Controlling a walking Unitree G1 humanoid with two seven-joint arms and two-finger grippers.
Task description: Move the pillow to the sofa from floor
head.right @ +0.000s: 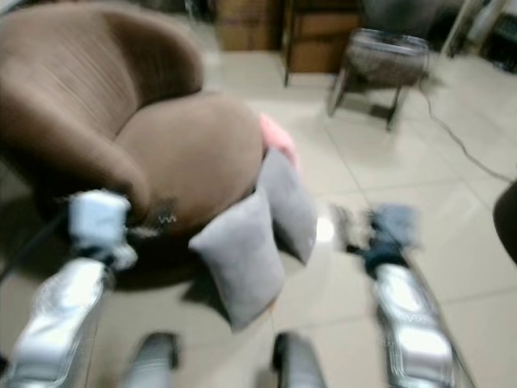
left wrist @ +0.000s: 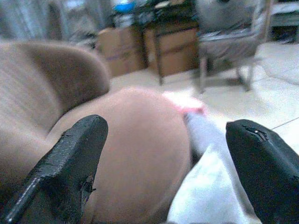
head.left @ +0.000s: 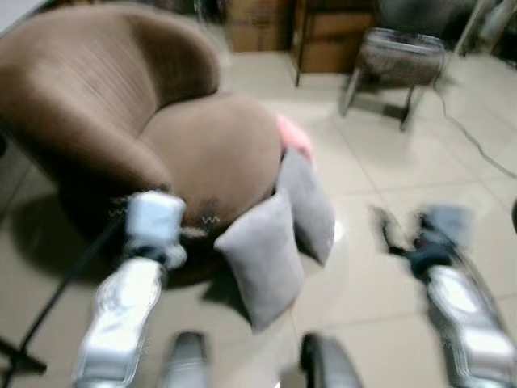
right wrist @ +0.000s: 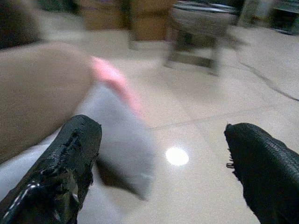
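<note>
On the left stands the brown sofa (head.left: 121, 121), a rounded single-seat piece with a curved back and a bare seat cushion. The left gripper (left wrist: 163, 163) is raised over the sofa's front edge, its fingers (left wrist: 70, 163) spread wide with nothing between them. Just ahead and to the right of it, the near grey pillow (head.left: 262, 259) stands on the tiled floor (head.left: 388, 202), propped on edge against the sofa's front, its long axis running upright with a slight lean. A second grey pillow (head.left: 308, 202) leans right behind it, and a pink pillow (head.left: 295, 136) peeks out beyond that, all still down on the floor. Farther right, the right gripper (right wrist: 163, 172) hovers over bare tile, its fingers (right wrist: 261, 163) also spread and empty, with the pillows lying off to its left. Both views are blurred, so fine contact is hard to judge. The near grey pillow sits between the two arms, but closer to the left one, which looks the better placed to reach it. A metal-legged stool (head.left: 396, 56) stands far back on the right.
</note>
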